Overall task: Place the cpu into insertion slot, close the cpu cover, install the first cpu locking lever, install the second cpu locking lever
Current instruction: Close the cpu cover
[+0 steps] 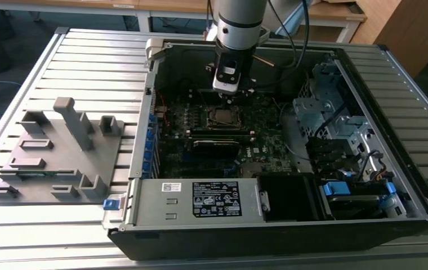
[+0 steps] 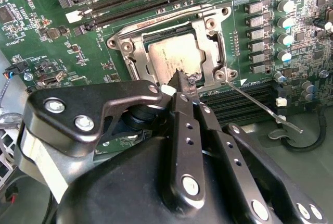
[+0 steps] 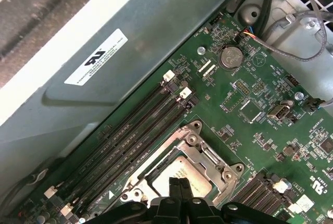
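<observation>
The cpu (image 2: 165,57) lies flat in the insertion slot (image 1: 223,116) on the green motherboard. Its dull silver top (image 3: 186,173) shows through the window of the cpu cover (image 2: 210,39), which lies down flat over it. A thin metal locking lever (image 2: 260,105) sticks out from the socket's corner, slanting away over the black memory slots. My gripper (image 2: 184,79) is shut, with nothing seen between its fingers. Its tips (image 3: 177,183) sit at the cover's edge, just above the socket (image 3: 205,153). In the exterior view the gripper (image 1: 227,97) hangs over the socket inside the open case.
Long black memory slots (image 3: 130,130) run beside the socket. The case walls (image 1: 334,56), a drive cage (image 1: 326,118) on the exterior view's right and the power supply (image 1: 199,199) at the front hem in the board. A grey fixture (image 1: 56,152) stands on the table at the exterior view's left.
</observation>
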Available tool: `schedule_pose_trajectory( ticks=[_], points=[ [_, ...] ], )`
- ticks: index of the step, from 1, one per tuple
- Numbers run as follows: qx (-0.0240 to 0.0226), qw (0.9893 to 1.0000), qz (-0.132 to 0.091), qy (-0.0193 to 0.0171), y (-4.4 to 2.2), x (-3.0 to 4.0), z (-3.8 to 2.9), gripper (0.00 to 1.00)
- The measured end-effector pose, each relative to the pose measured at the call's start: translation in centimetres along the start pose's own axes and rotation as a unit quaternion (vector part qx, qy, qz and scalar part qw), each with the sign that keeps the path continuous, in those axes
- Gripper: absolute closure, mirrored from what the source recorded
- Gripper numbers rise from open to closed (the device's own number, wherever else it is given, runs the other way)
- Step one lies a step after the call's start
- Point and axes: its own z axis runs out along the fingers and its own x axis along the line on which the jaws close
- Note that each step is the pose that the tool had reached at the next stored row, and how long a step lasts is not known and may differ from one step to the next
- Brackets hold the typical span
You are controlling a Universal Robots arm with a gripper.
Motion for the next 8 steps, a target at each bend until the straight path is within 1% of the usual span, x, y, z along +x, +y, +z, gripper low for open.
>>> schedule_pose_trajectory(
  ticks=[8],
  points=[
    [0.0000, 1.0000, -0.001, 0.0000, 0.00, 0.00, 0.00, 0.90]
  ],
)
